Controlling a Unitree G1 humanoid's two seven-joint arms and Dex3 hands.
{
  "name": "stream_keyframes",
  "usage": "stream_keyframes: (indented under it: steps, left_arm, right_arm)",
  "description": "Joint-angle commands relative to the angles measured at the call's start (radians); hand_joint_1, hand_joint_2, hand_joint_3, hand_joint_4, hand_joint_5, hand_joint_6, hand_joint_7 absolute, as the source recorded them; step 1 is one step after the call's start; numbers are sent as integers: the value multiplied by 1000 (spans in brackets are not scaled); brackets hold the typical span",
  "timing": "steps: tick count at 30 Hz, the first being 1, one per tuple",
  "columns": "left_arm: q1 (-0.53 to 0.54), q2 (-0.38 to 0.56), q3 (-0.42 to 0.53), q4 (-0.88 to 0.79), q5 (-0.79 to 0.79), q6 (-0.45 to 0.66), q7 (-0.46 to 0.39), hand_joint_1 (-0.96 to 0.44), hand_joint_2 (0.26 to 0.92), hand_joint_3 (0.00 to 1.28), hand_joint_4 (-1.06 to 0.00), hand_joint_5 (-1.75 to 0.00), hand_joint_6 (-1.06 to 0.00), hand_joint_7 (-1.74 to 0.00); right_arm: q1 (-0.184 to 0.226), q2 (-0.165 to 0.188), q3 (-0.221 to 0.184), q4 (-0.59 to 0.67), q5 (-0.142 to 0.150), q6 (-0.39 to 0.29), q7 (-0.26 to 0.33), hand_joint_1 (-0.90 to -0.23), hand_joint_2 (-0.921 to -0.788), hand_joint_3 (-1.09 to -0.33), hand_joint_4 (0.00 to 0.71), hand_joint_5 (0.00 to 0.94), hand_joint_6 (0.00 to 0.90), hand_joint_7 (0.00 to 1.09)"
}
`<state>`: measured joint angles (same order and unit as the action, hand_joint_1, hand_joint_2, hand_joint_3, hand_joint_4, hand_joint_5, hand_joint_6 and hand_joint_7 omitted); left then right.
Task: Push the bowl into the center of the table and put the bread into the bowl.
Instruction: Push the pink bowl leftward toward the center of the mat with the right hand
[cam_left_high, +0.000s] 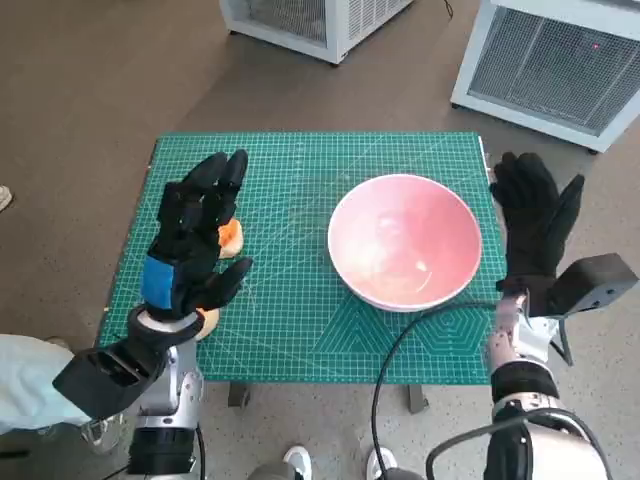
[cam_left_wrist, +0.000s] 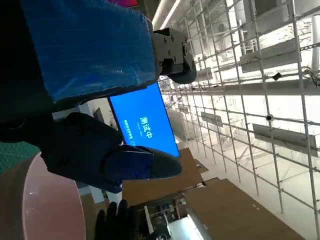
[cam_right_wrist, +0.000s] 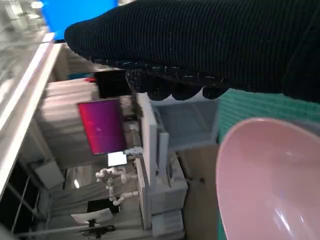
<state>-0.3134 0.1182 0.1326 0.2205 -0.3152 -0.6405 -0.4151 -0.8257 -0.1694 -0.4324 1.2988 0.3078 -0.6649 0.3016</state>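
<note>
We are looking steeply down on a green cutting mat (cam_left_high: 300, 330) covering a small table. A large pink bowl (cam_left_high: 405, 240) is sitting on it, lying toward three o'clock of the mat's middle, so by our judgement it is not yet centred. It is round, with no long axis to speak of.

Our right hand (cam_left_high: 535, 215), in its black knitted glove, is hanging just outside the bowl at three o'clock of it, fingers spread and pointing to twelve o'clock, gripping nothing. It is not touching the rim. This is the nearer hand by far, and the centre is lying toward nine o'clock from the bowl, directly away from this hand: a sideways push toward nine o'clock looks to us like the coming move.

Our left hand (cam_left_high: 195, 245), black with blue tape on its back, is hovering well apart from the bowl at nine o'clock of it, fingers apart and carrying nothing.

The bread (cam_left_high: 230, 238), smallest of all, is showing as an orange-brown edge peeking out at three o'clock of the left hand, mostly hidden beneath it; a second pale-orange sliver is showing under the wrist. The bowl is holding nothing
</note>
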Motion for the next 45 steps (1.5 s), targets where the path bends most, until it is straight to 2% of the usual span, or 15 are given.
stream_keyframes:
  steps: [1, 7, 16, 27, 35, 40, 45]
  left_arm:
    - [-9, 9, 8, 5, -3, -5, -4, -556, 921, 342, -224, -3, 1, -622]
    - [-7, 12, 9, 1, -1, 0, -1, -553, 921, 341, -225, -3, 1, -624]
    - [10, 20, 11, -25, 2, 11, 6, -543, 921, 340, -227, -3, 1, -626]
    - [44, 34, 19, -70, -1, 30, 14, -549, 921, 340, -232, -6, 1, -615]
    - [81, 44, 29, -119, 17, 43, 38, -555, 921, 341, -233, -5, 1, -611]
    - [104, 48, 38, -142, 39, 42, 60, -557, 921, 341, -234, -5, 1, -611]
    - [121, 49, 46, -151, 56, 37, 79, -557, 921, 344, -234, -6, 1, -610]
  right_arm:
    - [-6, 22, -26, 25, 14, 79, 13, -579, -921, -852, 96, 0, 0, 506]
    - [-16, 42, -62, 33, 28, 146, 23, -550, -921, -858, 78, 0, 0, 492]
    - [-38, 81, -102, 44, 44, 235, 4, -534, -921, -851, 79, 2, 8, 455]
    - [-76, 127, -106, 46, 32, 278, -19, -531, -921, -846, 101, 6, 66, 412]
    - [-109, 158, -129, 48, 49, 313, -18, -533, -921, -835, 151, 6, 141, 340]
    - [-134, 184, -154, 48, 66, 328, -20, -527, -921, -832, 152, 2, 155, 321]
    - [-153, 207, -168, 49, 64, 335, -24, -516, -921, -836, 142, 0, 166, 315]
